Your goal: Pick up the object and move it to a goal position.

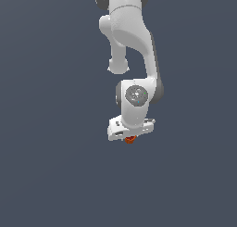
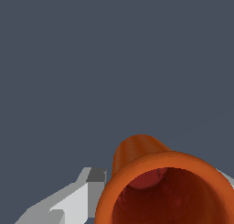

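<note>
One orange cup (image 1: 130, 139) sits inside the pincer (image 1: 129, 137) (mouth toward wrist camera).

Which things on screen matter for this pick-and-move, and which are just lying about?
Part of the job:
- orange-red cup, hollow top facing the wrist camera
- gripper, fingers on either side of the cup

Lying about:
- nothing else shows; only the plain grey-blue background

The arm (image 1: 132, 45) reaches down from the top of the exterior view to the gripper (image 1: 129, 137) at its lower end — the object (image 1: 130, 139) sits just beneath it, a finger (image 2: 73, 198) right beside its rim.
</note>
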Motion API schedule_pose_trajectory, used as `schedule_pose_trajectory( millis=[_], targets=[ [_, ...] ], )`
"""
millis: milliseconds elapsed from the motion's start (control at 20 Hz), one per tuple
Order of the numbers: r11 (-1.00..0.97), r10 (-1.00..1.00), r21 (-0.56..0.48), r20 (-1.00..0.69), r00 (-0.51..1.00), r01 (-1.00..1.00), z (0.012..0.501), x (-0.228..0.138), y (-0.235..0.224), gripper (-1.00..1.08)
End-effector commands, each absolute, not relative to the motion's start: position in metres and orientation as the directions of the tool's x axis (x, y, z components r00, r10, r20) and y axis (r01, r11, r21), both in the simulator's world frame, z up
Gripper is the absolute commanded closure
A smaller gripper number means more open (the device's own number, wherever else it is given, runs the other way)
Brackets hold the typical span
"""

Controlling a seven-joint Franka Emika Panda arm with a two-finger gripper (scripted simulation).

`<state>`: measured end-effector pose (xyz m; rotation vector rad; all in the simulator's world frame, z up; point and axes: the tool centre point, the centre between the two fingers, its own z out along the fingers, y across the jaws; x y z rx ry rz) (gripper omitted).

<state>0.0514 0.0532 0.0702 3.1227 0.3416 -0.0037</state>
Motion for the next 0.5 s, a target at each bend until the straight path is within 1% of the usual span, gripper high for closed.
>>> schedule_pose_trajectory(
  millis=[0,450],
  targets=[
    [-0.976,0.217,0.0,-0.001,0.976,0.217,0.085,0.043,0.057,1.08],
    [-0.976,0.217,0.001,0.0,0.976,0.217,0.152,0.001,0.078,1.08]
  ],
)
